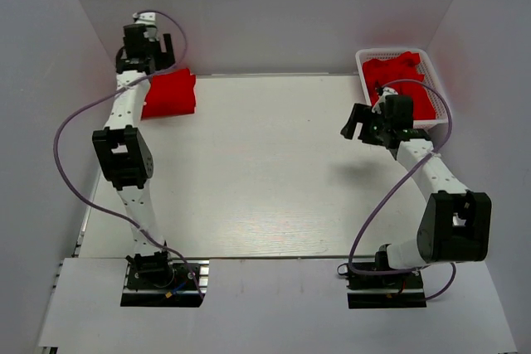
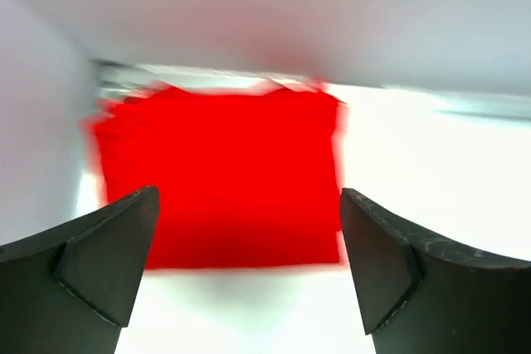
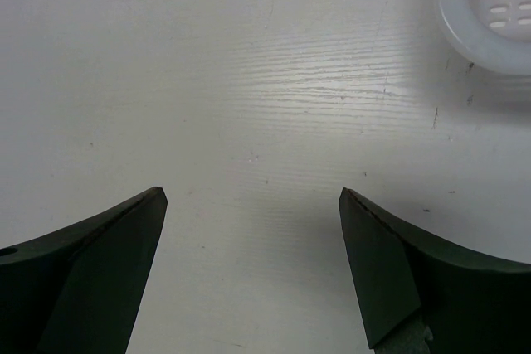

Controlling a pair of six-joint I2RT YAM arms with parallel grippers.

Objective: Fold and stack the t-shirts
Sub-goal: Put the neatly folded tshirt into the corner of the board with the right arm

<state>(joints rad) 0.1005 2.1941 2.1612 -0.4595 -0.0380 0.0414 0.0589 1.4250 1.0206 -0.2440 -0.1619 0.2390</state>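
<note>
We list, left to right: left gripper [image 2: 249, 201], jaws wide and empty, facing the folded shirt [image 1: 170, 94] in the table's [image 1: 265, 180] far-left corner, which we judge should back straight off to spare the fold; right gripper [image 3: 249, 196], likewise wide and empty, over bare table beside the basket [image 1: 390, 52] of crumpled shirts [image 1: 398, 72], best taking one alone.

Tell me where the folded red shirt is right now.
In the top view, the folded red shirt lies on the table at its far left corner, close under the open left end effector; the basket sits at the far right.
</note>
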